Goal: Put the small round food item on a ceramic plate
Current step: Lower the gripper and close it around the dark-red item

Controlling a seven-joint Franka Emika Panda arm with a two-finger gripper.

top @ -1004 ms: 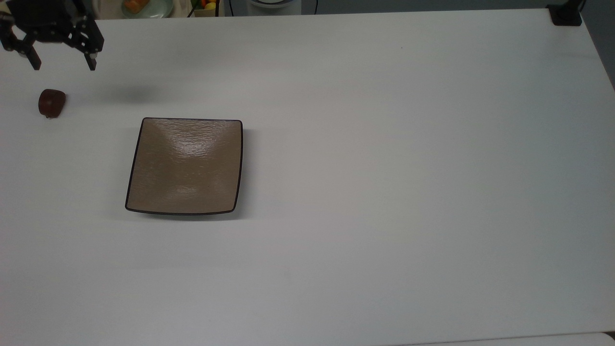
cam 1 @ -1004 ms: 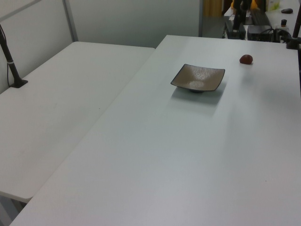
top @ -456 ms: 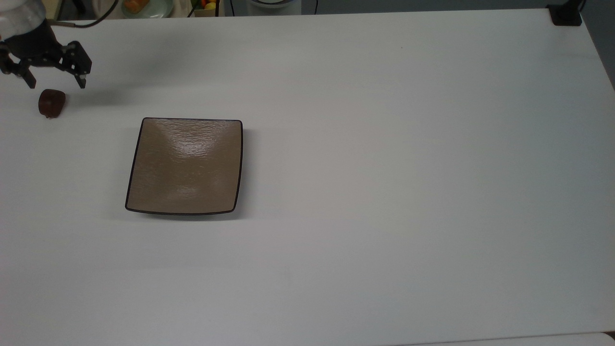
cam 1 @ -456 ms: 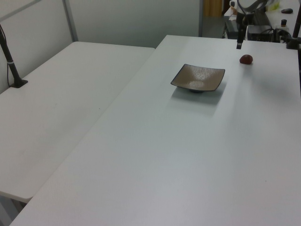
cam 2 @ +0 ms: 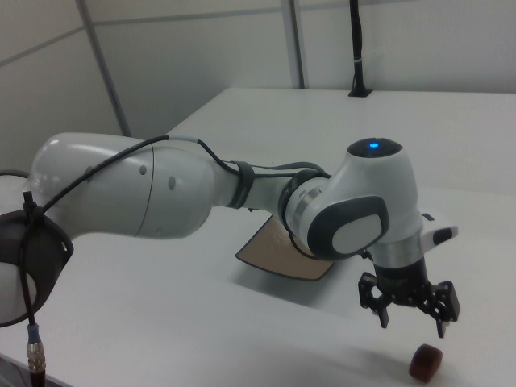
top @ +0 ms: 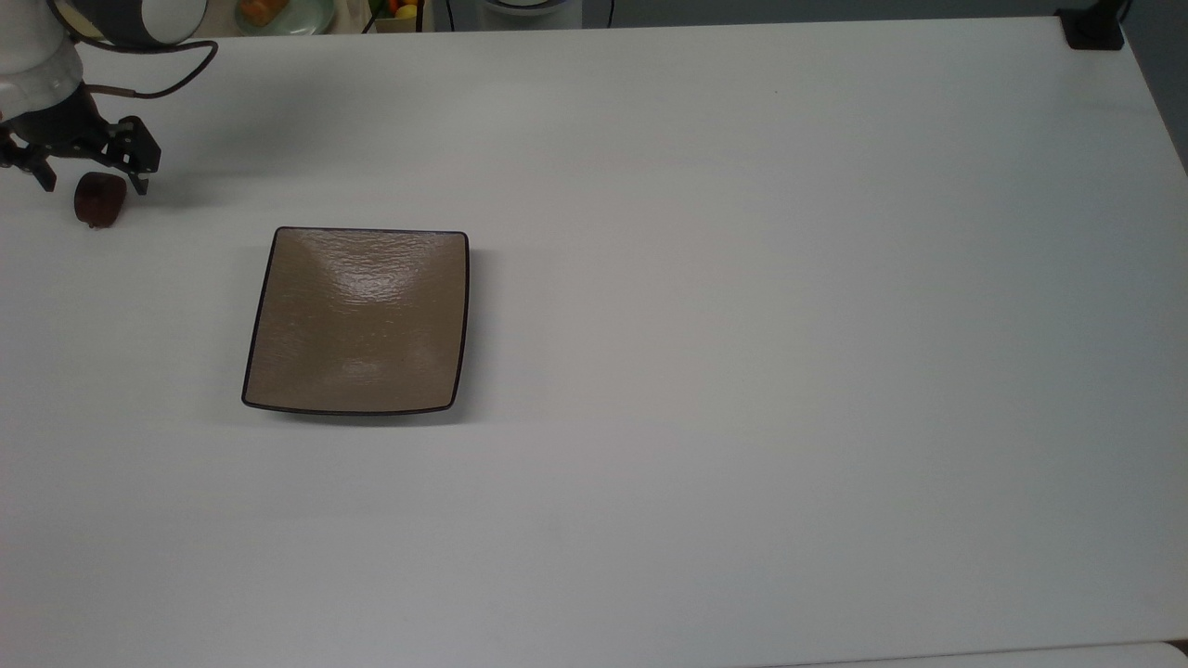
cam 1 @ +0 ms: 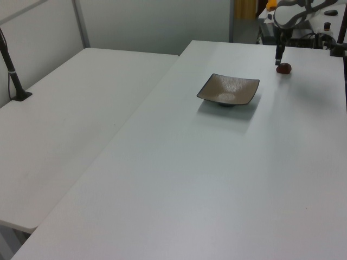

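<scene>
The right view shows the gripper (cam 2: 411, 318) with fingers spread apart, just above the small round food item (cam 2: 425, 362); the top view shows this item (top: 99, 199) near the table's (top: 742, 278) left edge, apart from the empty ceramic plate (top: 357, 320)

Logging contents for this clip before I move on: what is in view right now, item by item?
small round food item: one, dark reddish-brown, on the table near the top view's left edge, apart from the plate.
ceramic plate: one, square, tan-brown with dark rim, nothing on it, left of centre in the top view.
table: one, white, bearing both.
second table: one, white, at the left view's left.
pale green dish: one, with orange food, at the top view's upper edge.
gripper: one, black, fingers open, just above the food item.
</scene>
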